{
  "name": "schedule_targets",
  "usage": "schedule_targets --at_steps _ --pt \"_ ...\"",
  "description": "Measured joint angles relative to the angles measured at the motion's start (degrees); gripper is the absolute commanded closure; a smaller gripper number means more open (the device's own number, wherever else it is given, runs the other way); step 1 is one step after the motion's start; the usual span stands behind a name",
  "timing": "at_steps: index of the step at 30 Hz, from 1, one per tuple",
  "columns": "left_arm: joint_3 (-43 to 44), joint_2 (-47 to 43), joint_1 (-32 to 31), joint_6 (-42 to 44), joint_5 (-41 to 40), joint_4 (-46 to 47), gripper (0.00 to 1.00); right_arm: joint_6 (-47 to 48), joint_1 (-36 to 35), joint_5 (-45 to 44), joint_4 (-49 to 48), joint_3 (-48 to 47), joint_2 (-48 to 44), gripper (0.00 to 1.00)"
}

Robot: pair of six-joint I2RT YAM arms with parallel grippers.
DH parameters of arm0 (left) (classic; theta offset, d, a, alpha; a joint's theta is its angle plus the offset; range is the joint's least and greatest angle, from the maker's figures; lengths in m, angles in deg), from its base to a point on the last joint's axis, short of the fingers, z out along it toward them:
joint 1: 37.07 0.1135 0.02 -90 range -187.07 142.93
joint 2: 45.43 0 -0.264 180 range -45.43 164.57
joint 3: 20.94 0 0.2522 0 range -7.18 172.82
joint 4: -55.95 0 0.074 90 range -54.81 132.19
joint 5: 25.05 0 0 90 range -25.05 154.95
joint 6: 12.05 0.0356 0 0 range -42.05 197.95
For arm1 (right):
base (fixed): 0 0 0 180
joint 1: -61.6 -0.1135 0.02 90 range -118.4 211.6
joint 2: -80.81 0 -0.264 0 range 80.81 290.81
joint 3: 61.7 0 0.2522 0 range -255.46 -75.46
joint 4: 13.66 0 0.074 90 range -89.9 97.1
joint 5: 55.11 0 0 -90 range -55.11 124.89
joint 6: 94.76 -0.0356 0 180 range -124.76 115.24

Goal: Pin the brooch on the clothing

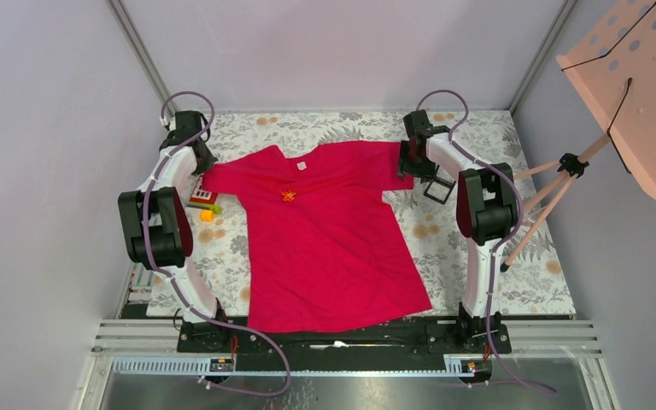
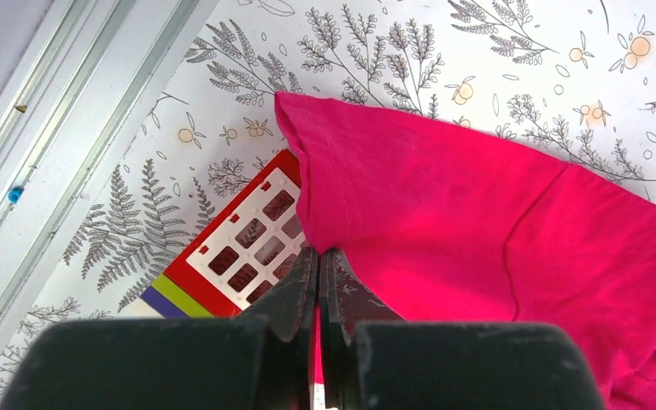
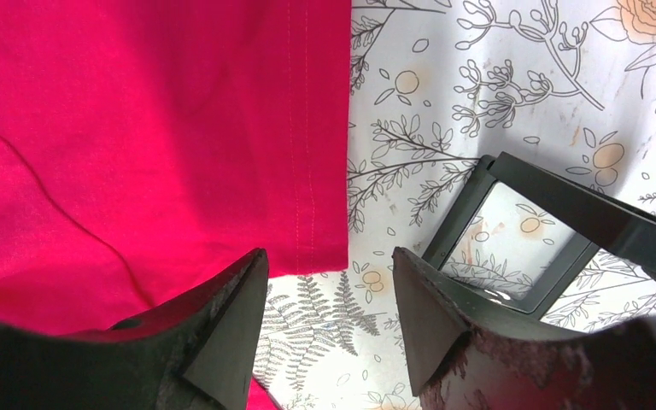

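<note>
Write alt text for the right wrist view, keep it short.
The open right gripper hovers above the hemmed sleeve corner of the red T-shirt, which fills the left half of the view. A small black case with a see-through panel lies on the grey floral tablecloth at right.

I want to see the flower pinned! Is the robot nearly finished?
Looks nearly done: the brooch sits on the red T-shirt near the neck; whether it is fastened is too small to tell. In hand: the left gripper is shut at one sleeve, the right gripper open by the other, holding nothing. Left: maybe just backing away.
</note>
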Motion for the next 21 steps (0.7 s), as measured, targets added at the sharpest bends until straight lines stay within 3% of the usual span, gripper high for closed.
schedule_targets --at_steps 3,8,9,16,21 --pt "0.9 0.0 0.0 0.6 0.2 -0.8 0.86 0.0 0.0 0.0 0.0 -0.4 0.4 0.36" --pt "1.7 0.0 0.1 2.3 1.1 -1.0 0.39 0.1 0.0 0.7 0.1 -0.4 0.7 0.35" --pt "1.7 -0.1 0.1 2.5 1.5 -1.0 0.34 0.2 0.0 1.0 0.1 -0.4 0.7 0.34" --pt "4.2 -1.6 -2.9 3.5 3.1 -1.3 0.25 0.4 0.0 5.7 -0.4 -0.3 0.6 0.34" --pt "11.4 -1.1 -11.3 3.8 5.5 -1.3 0.24 -0.3 0.0 9.6 -1.4 -0.7 0.6 0.31"
